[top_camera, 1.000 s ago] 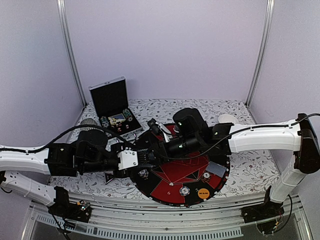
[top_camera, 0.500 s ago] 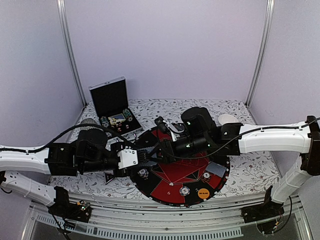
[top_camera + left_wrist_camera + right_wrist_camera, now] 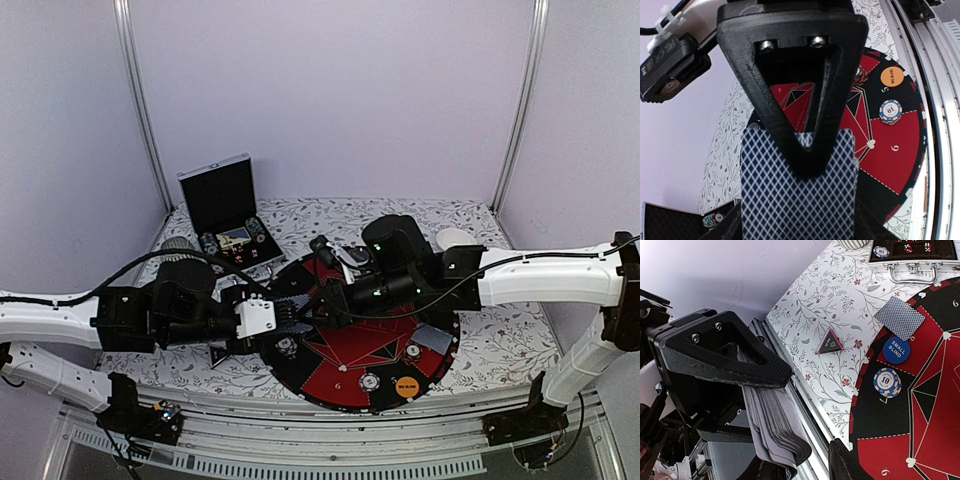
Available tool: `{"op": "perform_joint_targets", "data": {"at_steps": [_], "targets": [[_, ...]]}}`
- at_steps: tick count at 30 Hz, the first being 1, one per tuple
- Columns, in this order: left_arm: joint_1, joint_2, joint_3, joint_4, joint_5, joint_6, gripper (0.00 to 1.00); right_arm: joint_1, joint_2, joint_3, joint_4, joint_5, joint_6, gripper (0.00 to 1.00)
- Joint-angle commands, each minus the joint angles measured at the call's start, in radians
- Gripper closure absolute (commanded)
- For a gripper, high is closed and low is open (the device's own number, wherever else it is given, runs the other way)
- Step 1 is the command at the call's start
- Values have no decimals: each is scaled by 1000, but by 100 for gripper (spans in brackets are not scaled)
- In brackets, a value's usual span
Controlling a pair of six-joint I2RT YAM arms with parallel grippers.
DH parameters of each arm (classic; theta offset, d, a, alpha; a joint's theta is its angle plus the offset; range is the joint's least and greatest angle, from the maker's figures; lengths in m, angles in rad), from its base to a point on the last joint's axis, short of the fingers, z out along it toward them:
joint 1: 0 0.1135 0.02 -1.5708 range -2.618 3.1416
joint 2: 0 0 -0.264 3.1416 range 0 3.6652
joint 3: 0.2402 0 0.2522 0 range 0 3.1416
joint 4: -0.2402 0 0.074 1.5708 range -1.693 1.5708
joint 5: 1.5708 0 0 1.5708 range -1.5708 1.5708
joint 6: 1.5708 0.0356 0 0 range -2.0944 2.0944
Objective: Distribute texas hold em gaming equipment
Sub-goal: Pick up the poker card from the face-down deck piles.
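My left gripper (image 3: 292,315) is shut on a deck of blue diamond-backed cards (image 3: 800,200) and holds it above the left part of the mat (image 3: 350,345). My right gripper (image 3: 322,300) faces it, open. In the right wrist view its fingers (image 3: 840,462) stand on either side of the end of the fanned deck (image 3: 777,430), with a gap beside it. Striped chips (image 3: 887,382) (image 3: 890,111), a blue small-blind button (image 3: 896,350), an orange button (image 3: 406,386), single cards (image 3: 900,317) (image 3: 432,337) and the black triangular marker (image 3: 830,342) lie on or beside the mat.
The silver-edged case (image 3: 222,215) stands open at the back left with chips in it. A grey striped cup (image 3: 178,243) is to its left and a white bowl (image 3: 455,238) is at the back right. The table's metal rail (image 3: 805,395) runs along its front edge.
The right arm shifted a little to the right, then held still. The left arm and its deck have not moved.
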Motion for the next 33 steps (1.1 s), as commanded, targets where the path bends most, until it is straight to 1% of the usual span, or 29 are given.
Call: {"op": "perform_joint_targets", "data": {"at_steps": [1,5,8,12,16,19,24,33], "targets": [[15,-2,-6,31,-14,2,42,-6,-38,29,-53,23,-23,63],[15,1,-5,30,-13,2,42,-6,-32,47,-75,36,-34,63],[16,2,-6,29,-11,2,42,-6,-8,48,-59,12,-36,61],[16,5,-4,28,-13,2,42,-6,29,99,-47,4,-44,60],[15,3,-7,29,-13,2,42,-6,28,98,-53,26,-45,67],[17,4,-7,29,-12,2,42,-6,0,72,-59,50,-38,68],[18,0,-6,28,-11,1,42,-6,-44,30,-83,91,-22,75],[17,-1,-6,26,-11,2,42,-6,-51,45,-99,81,-27,78]]}}
